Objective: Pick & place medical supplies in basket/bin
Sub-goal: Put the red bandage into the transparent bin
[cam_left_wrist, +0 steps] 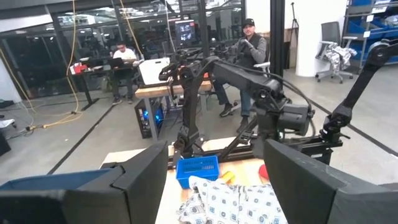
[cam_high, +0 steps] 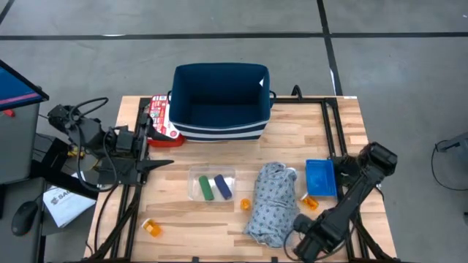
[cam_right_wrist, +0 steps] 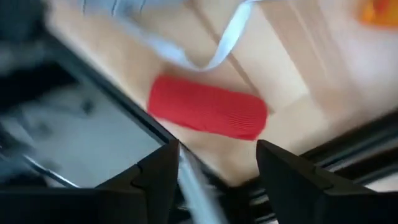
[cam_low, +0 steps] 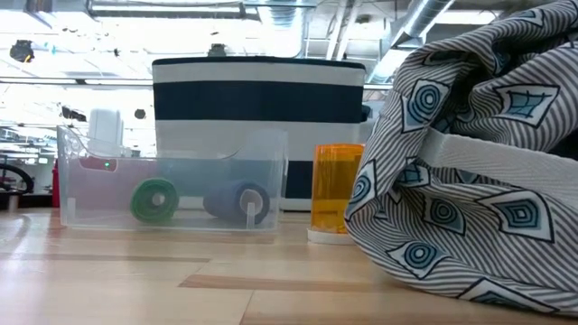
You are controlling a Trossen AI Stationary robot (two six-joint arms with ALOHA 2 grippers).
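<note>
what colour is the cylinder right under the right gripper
Red, lying on the wood just ahead of the open right gripper; the right wrist view shows it best.

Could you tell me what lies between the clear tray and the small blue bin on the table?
In the high view, the grey patterned garment lies between the clear tray and the blue bin, with an orange pill bottle at its tray side.

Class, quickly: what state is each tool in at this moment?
Left tool: open, holding nothing.
Right tool: open, empty, over the red cylinder.

Bright even overhead light; right wrist view motion-blurred, low view foreground soft.
</note>
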